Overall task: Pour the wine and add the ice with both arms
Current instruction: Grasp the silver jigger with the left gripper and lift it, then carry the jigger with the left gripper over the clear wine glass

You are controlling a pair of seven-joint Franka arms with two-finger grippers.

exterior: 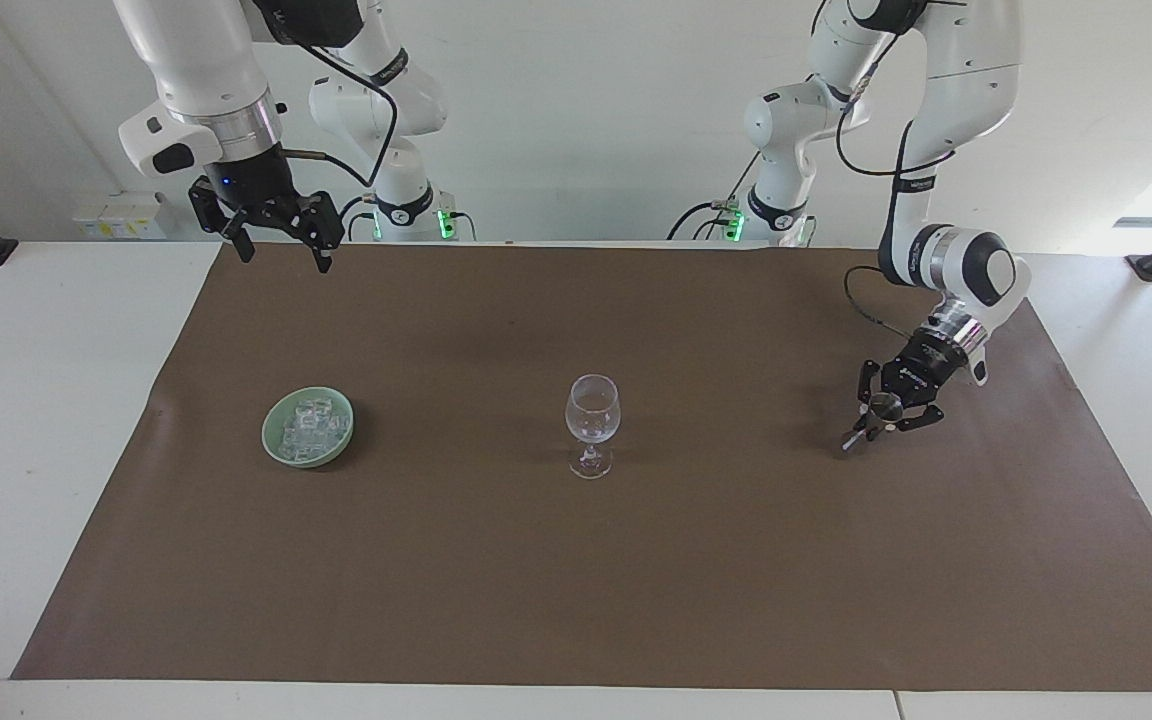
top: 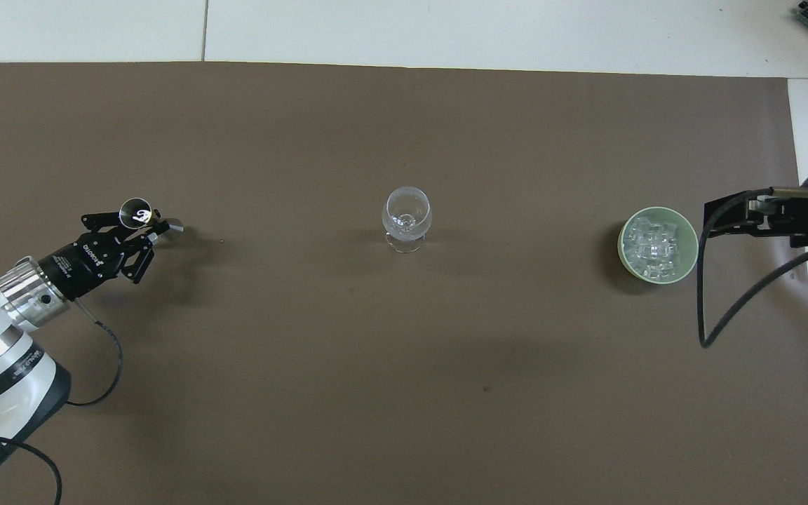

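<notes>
Facing view: left gripper (exterior: 874, 418) clamps a small metal jigger low over brown mat (exterior: 636, 560); right gripper (exterior: 281, 245) waits, spread wide. Slippery ice cubes (exterior: 308, 428) heap in green bowl (exterior: 271, 443); pinch one by flat faces.

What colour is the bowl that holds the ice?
Pale green. The bowl with the ice shows best in the overhead view.

Bright, even light from overhead, w/ daylight glare blowing out the edge of the facing view by the left arm's base. Soft short shadows on the matte brown paper mat (exterior: 636, 560) beside the pale green round bowl (exterior: 276, 452) and clear stemmed wine glass (exterior: 592, 412). Small glints on the glass (top: 407, 209). Both views sharp, no motion blur; no obvious edge distortion.
</notes>
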